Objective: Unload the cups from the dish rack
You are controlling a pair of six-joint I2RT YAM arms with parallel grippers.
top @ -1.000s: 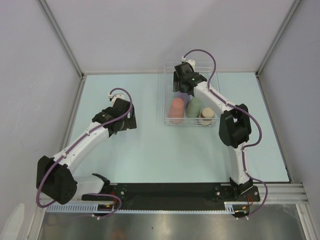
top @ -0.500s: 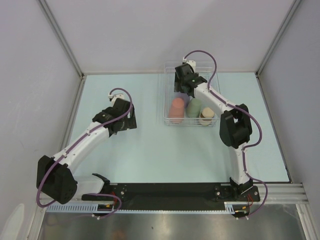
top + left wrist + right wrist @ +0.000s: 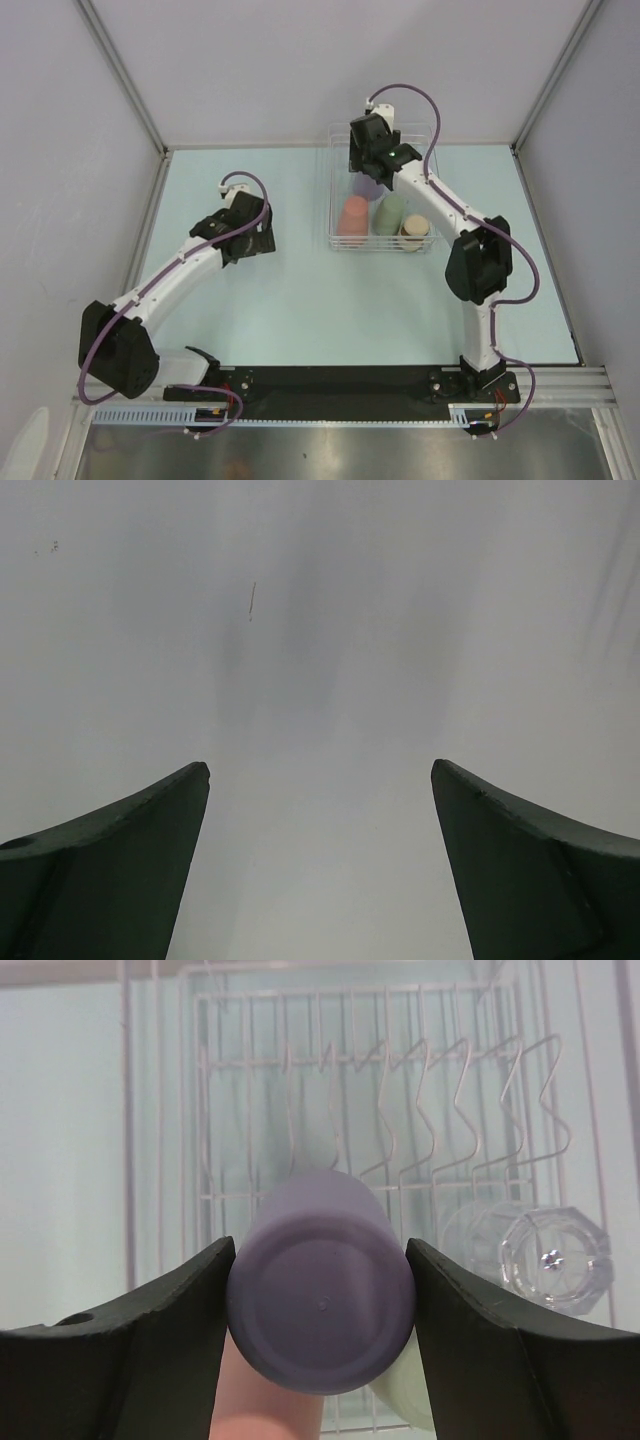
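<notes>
At 1 o'clock the right gripper clamps the lilac cup by its sides to lift it from the dish rack; left gripper hangs, jaws apart

Far edge: dish rack walls ringing lilac cup clamped in right gripper | rack's near side: salmon cup, green cup, beige cup blocking | desk centre to near edge: lying open

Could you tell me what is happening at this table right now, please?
The right claw is clamped on a lilac cup at the far end of the clear dish rack; I cannot tell if it is lifted yet. A salmon cup, a green cup and a beige cup sit in the near row. The left claw hangs open over the table, holding nothing.
</notes>
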